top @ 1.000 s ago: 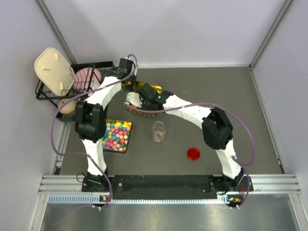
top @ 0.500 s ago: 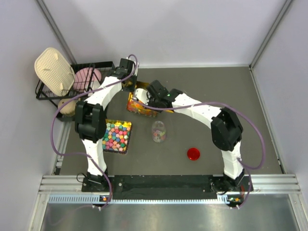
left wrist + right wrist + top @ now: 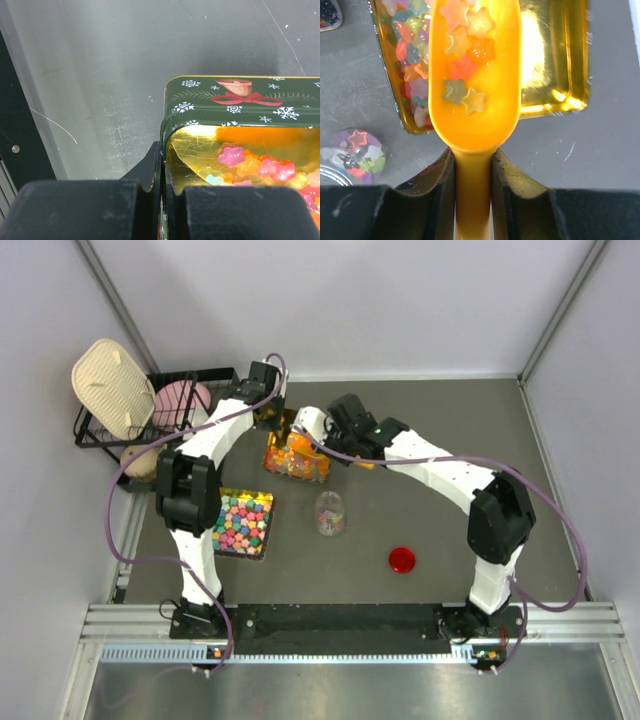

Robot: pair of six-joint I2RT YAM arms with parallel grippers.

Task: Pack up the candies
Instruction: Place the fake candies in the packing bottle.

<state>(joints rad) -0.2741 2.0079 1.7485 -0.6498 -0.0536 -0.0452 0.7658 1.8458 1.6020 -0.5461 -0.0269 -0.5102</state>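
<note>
— What sits nearest the arms' bases?
— A red lid (image 3: 403,560) lies flat on the grey worktop (image 3: 450,430); a little farther back and to the left stands a clear jar (image 3: 330,512), open-mouthed, with a few coloured pieces in the bottom; left of the jar, apart from it, is a tray (image 3: 268,500) packed with larger candies (image 3: 240,525) in blue, green, magenta and yellow.

— And the candies for the task?
— Most of the candies (image 3: 250,162) lie in a gold-lined tin (image 3: 240,95) just beyond the jar; they are small stars in orange, pink, yellow and pale green, heaped toward one side, the other side bare gold; the tin's outside is dark green with snowflakes and a red bow.

— What are the pincers doing?
— The left pincer (image 3: 161,172) is clamped narrow on the tin's wall at a rounded corner, one finger inside, one outside; the right pincer (image 3: 473,162) grips the handle of an orange scoop (image 3: 475,120), fingers pressed to both sides of it; the scoop's bowl hangs above the tin and carries a few stars.

— Anything farther back?
— At the far left a black wire basket (image 3: 95,435) holds a cream ribbed thing (image 3: 112,387) and a pink one (image 3: 182,400); what they are I cannot tell.
</note>
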